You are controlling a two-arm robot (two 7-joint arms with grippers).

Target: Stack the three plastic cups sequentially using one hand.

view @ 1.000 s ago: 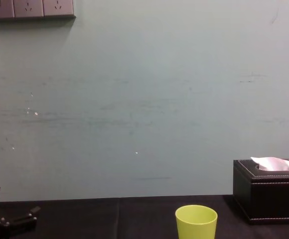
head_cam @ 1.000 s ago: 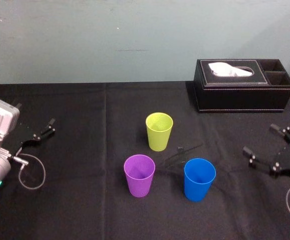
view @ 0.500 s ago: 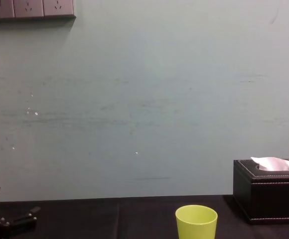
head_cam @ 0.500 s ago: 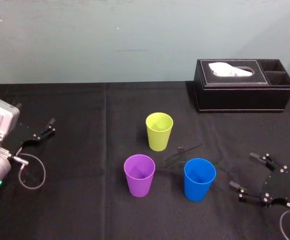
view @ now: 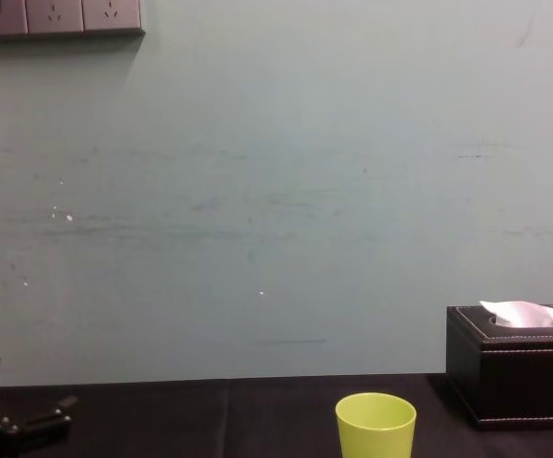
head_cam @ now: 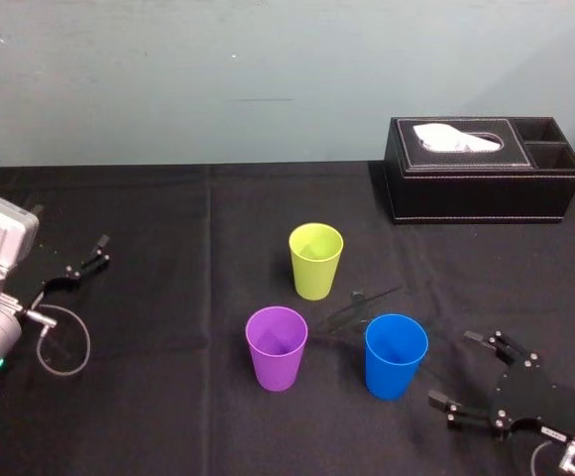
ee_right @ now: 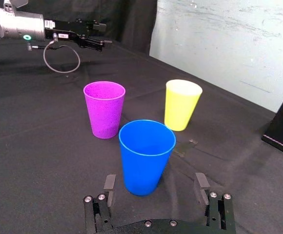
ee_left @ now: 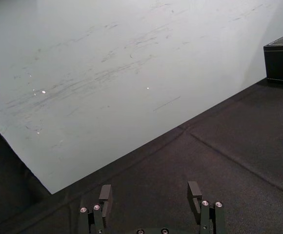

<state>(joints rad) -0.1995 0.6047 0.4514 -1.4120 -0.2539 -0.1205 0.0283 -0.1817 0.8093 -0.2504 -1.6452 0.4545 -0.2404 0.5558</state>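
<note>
Right gripper (head_cam: 455, 369) low over the table's near right part, fingers spread wide and holding nothing; in the right wrist view the same gripper (ee_right: 154, 178) has its two fingers (ee_right: 109, 188) well apart, with the blue cup (ee_right: 146, 156) standing upright just ahead of the gap between them; seen from the head camera the blue cup (head_cam: 397, 355) lies just to the left of the fingertips, near them but not touching.

Purple cup (head_cam: 276, 347) upright to the left of the blue one, apart from it; yellow-green cup (head_cam: 315, 260) upright farther back, behind the space between the other two; all three stand mouth up, separate, none inside another; the yellow-green cup's rim (view: 376, 420) also shows at the lower edge of the chest view.

Black tissue box (head_cam: 481, 183) at the far right of the table (head_cam: 169, 198), a white tissue rising from its slot; black cloth covers the table, with a pale wall behind it.

Left gripper (head_cam: 85, 260) at the far left edge of the table, well apart from the cups; its fingers (ee_left: 105, 193) stand apart and empty in the left wrist view; a grey cable loops beside it.
</note>
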